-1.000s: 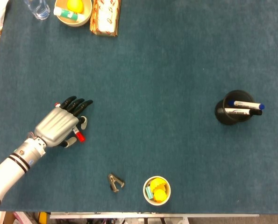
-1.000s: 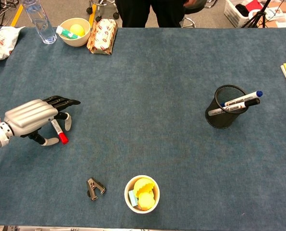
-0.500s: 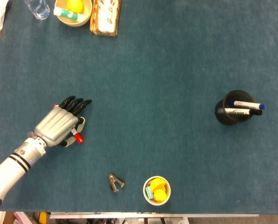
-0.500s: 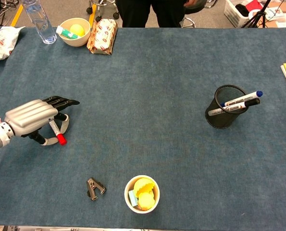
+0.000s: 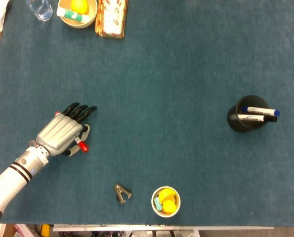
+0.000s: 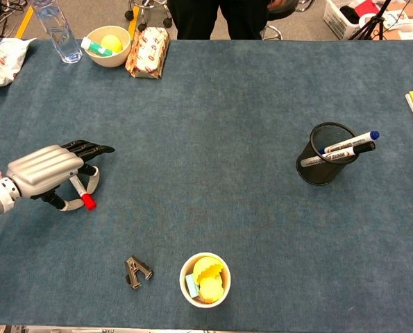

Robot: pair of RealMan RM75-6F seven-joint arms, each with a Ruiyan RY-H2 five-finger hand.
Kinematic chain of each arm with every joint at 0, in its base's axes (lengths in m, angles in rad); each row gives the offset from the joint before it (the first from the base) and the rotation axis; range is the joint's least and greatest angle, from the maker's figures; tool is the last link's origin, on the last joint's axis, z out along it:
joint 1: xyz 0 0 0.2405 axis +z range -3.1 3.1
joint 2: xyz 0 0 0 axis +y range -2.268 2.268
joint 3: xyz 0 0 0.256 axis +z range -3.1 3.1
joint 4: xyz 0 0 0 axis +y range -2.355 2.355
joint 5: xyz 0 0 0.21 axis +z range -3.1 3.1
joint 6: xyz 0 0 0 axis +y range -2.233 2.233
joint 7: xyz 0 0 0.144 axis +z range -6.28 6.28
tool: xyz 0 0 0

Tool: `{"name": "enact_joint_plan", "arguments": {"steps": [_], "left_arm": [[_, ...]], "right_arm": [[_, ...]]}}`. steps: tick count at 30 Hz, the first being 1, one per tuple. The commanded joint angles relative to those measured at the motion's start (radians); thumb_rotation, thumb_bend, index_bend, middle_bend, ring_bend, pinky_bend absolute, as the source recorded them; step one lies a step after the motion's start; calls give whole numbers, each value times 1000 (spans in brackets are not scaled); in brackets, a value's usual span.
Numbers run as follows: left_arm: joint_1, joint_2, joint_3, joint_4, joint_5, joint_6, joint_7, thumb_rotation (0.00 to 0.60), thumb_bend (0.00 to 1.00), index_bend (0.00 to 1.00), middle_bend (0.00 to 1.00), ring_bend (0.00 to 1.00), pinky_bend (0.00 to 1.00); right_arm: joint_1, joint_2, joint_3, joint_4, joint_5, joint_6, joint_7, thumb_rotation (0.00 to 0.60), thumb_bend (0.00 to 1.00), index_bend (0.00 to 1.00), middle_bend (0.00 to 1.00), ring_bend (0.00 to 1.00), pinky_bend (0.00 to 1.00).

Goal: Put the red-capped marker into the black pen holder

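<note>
My left hand [image 6: 43, 173] covers the marker [image 6: 82, 193], red cap poking out; holder [image 6: 322, 163] well right.

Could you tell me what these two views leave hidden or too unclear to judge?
- Red-capped marker: mostly covered by the left hand in both views, so the grip is unclear.
- Right hand: in neither view.
- Black pen holder: its inside is too dark to read in either view.
- Water bottle: top cut off by the head view's edge.
</note>
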State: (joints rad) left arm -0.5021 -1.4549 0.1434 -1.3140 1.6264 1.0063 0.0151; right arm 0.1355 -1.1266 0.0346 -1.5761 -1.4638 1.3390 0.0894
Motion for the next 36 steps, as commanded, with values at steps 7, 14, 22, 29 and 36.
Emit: {"name": "enact_joint_plan", "arguments": {"steps": [7, 14, 22, 29, 36], "left_arm": [[11, -1, -7, -6, -13, 17, -21, 600, 268, 614, 0, 0, 44], [19, 19, -18, -41, -27, 36, -55, 600, 268, 635, 0, 0, 44], [33, 59, -35, -94, -34, 81, -97, 600, 268, 648, 0, 0, 44], [40, 104, -54, -161, -46, 108, -118, 600, 268, 650, 3, 0, 44], [44, 153, -86, -242, -93, 112, -185, 600, 268, 650, 9, 0, 44]], "right_arm": [[-1, -3, 0, 3, 0, 1, 4, 600, 297, 397, 307, 313, 485], [0, -9, 1, 7, 0, -1, 7, 600, 297, 397, 307, 313, 485], [1, -13, 5, 10, -3, 6, 12, 600, 296, 397, 307, 313, 485], [5, -21, 6, 18, -7, 3, 25, 600, 297, 397, 307, 313, 485], [13, -41, 8, 31, -13, -2, 42, 600, 295, 397, 312, 313, 489]]}}
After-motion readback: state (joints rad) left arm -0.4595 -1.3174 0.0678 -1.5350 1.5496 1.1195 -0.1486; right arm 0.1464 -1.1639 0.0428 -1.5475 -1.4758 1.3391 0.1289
